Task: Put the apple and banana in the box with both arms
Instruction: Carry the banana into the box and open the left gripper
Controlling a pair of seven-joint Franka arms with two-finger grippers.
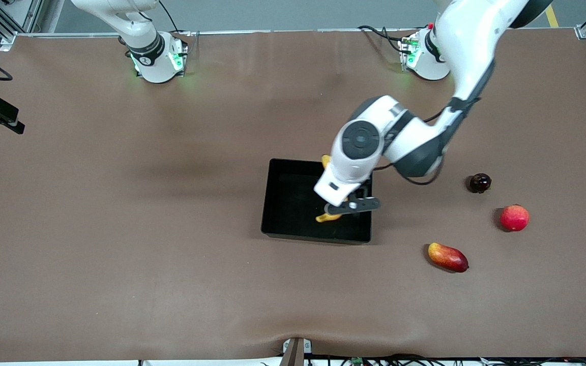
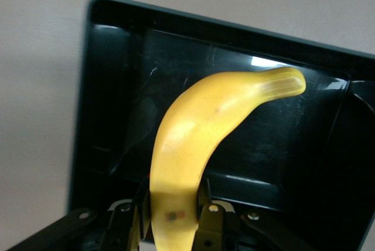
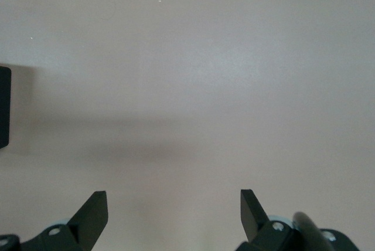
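The left claw (image 1: pixel 352 205) is clamped on the banana (image 1: pixel 329 217) above the box (image 1: pixel 283 203); the fruit looks light, smooth-skinned and easily bruised, so a hold near its thick middle (not the tip) seems soundest. The left wrist view alone shows its curve over the tray floor, while the right wrist view shows the waiting right claw (image 3: pixel 174 216) spread wide above bare desk (image 3: pixel 205 87).

So the box (image 1: pixel 293 203) sits mid-surface (image 1: pixel 120 229), and the left pincer (image 1: pixel 346 209) hangs over it holding the banana (image 2: pixel 193 139). Toward the left arm's end there's the apple (image 1: pixel 515 217), a dark fruit (image 1: pixel 479 182) farther from the camera, and a mango (image 1: pixel 447 257) nearer.
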